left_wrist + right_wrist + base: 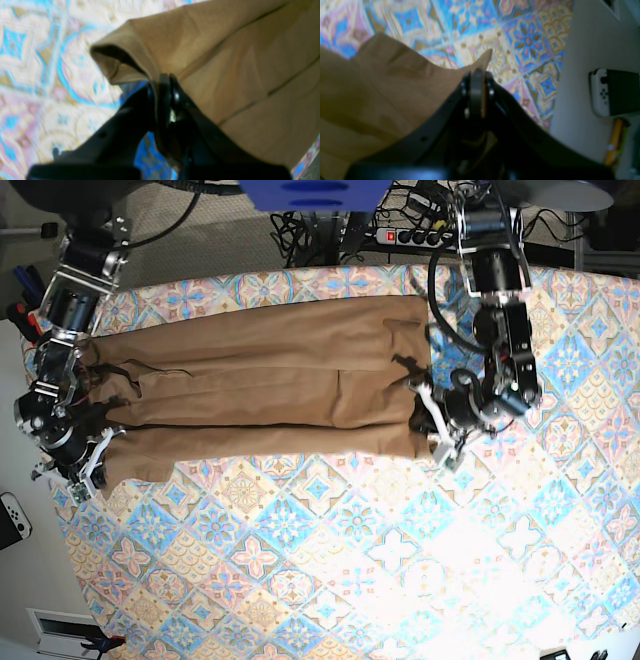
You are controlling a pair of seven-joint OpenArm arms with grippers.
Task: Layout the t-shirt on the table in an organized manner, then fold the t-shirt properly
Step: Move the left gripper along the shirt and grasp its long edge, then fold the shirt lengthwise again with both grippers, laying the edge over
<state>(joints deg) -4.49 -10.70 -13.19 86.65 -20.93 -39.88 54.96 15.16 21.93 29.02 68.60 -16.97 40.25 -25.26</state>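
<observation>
- While the t-shirt [260,380] lies stretched lengthwise across the far part of the table [330,550], no readable writing or label shows on it.
- Left gripper [165,77]: jaws closed on a folded edge of the cloth, at the base view's right end.
- Right gripper [477,72]: jaws closed, pinching a corner of the cloth at the opposite end.
- Both arms reach down from the far edge.

I can read no text, label, brand, number or sign in any view; the t-shirt [260,385] and table [350,550] carry none.
</observation>
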